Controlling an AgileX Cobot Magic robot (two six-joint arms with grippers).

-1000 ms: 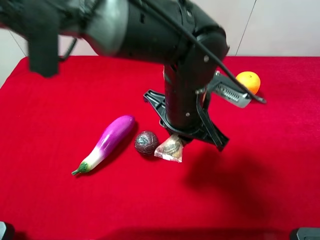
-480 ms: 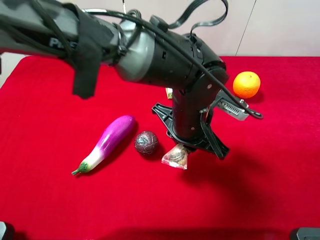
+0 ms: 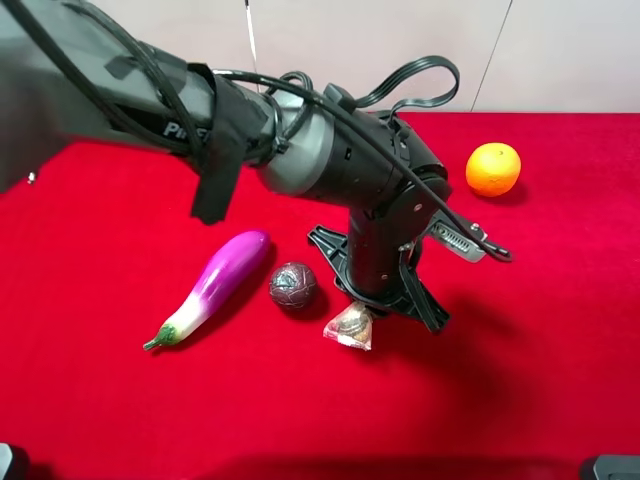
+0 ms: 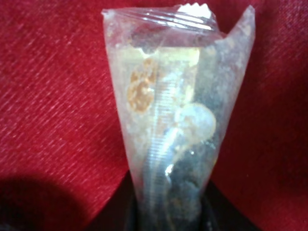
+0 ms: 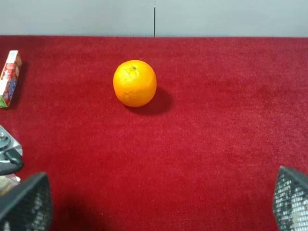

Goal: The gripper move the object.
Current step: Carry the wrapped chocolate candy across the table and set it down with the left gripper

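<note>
**Packet clamped and drawn away from the ball**

Over the last second the left gripper (image 3: 372, 300) has carried the object (image 3: 350, 326) from just beside the dark ball (image 3: 292, 285) to a spot nearer the front edge of the red surface (image 3: 120, 400). There is now a clear gap between the two. The left wrist view shows the gripper closed on the packet, with the crimped far end sticking out over the cloth. Whether that end rests on the surface I cannot tell. The move appears well under way, with release still to come.

The eggplant (image 3: 213, 283) and orange (image 3: 493, 169) have not shifted. The right gripper (image 5: 161, 202) hangs wide open and idle, well apart from the packet.

White lettering on the left arm (image 3: 150, 100) begins "Pi"; a black strap hides the rest. Print on the box (image 5: 9, 77) is too small to read, and the packet shows none.
</note>
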